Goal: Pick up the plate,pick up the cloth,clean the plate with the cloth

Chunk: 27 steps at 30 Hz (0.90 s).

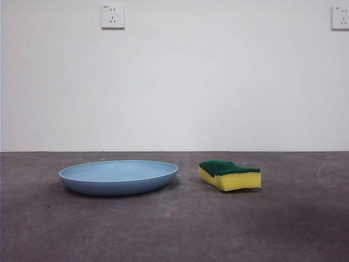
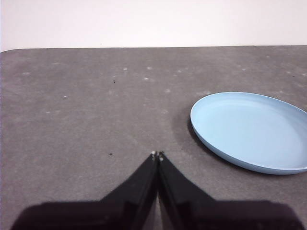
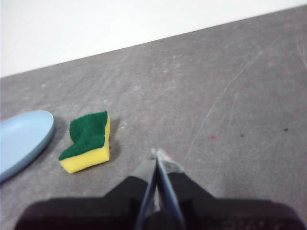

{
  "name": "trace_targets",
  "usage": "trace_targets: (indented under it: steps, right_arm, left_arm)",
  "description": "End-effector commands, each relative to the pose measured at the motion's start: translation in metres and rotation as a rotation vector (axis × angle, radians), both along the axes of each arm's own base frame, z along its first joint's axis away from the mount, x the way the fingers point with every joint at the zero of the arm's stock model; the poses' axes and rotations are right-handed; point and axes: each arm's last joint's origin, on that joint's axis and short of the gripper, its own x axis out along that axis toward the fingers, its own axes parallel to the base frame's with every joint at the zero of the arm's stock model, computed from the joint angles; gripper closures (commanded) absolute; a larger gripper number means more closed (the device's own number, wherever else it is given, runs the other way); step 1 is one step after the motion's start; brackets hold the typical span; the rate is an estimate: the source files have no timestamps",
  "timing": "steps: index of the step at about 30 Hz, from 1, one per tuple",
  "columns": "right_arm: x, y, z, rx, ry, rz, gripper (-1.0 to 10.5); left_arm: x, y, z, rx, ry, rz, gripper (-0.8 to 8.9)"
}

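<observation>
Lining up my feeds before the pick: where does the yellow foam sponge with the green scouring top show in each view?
Front view: yellow foam sponge with green scouring top, right of centre on the table.
Left wrist view: not in it.
Right wrist view: sponge, lower left.
Shared landmark: the round light-blue plate beside it.

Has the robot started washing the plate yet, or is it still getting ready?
Nothing is done yet. The plate lies flat on the table, and the sponge sits beside it, green side up, not touching it. Nothing is in hand: the left gripper and right gripper are both shut and empty, away from both things. Still left: pick up the plate, pick up the sponge, wipe.
</observation>
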Motion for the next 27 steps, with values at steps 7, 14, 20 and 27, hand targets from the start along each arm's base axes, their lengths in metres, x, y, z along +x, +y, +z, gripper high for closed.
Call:
trace_targets:
  steps: [7, 14, 20, 27]
  right_arm:
    - [-0.006, 0.0, 0.029, 0.089, 0.12, -0.006, 9.6]
    - [0.0, 0.003, 0.086, 0.118, 0.092, 0.083, 9.6]
    - [0.016, 0.006, 0.134, 0.088, 0.11, 0.153, 9.6]
    - [0.05, 0.012, 0.172, -0.077, 0.319, 0.299, 9.5]
  left_arm:
    - [-0.003, 0.001, 0.026, -0.054, -0.014, 0.016, 8.2]
    - [0.007, 0.0, 0.069, -0.096, 0.022, 0.015, 8.2]
    - [0.031, -0.005, 0.107, -0.107, 0.135, -0.076, 8.19]
    - [0.066, -0.013, 0.14, -0.146, 0.347, -0.246, 8.18]
